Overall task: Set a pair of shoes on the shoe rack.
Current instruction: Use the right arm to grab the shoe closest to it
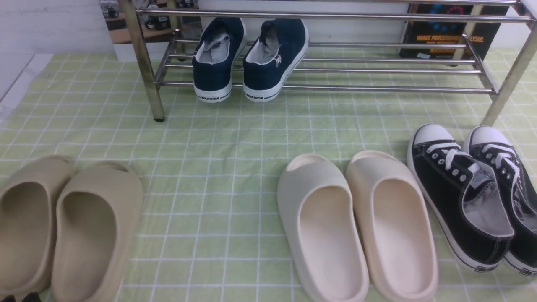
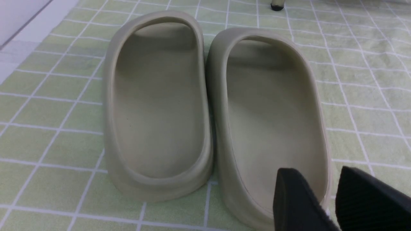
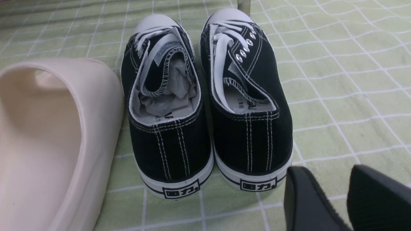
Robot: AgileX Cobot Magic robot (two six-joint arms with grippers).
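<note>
Two black sneakers [image 1: 444,193] lying paired by the right edge of the checked cloth [image 1: 235,138], toes pointing at the right leg of the chrome rack [image 1: 377,88], right gripper [image 3: 327,175] hanging near their heels, jaws spread, holding nothing, left gripper [image 2: 318,175] hanging over tan slides [image 2: 157,106], jaws parted too.

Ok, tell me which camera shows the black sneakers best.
The right wrist view: both black sneakers appear whole from the heels, laces and grey lining clear. The front view has them at its right edge, the outer shoe cut off. The left wrist view shows none of them, just the tan slides.
</note>
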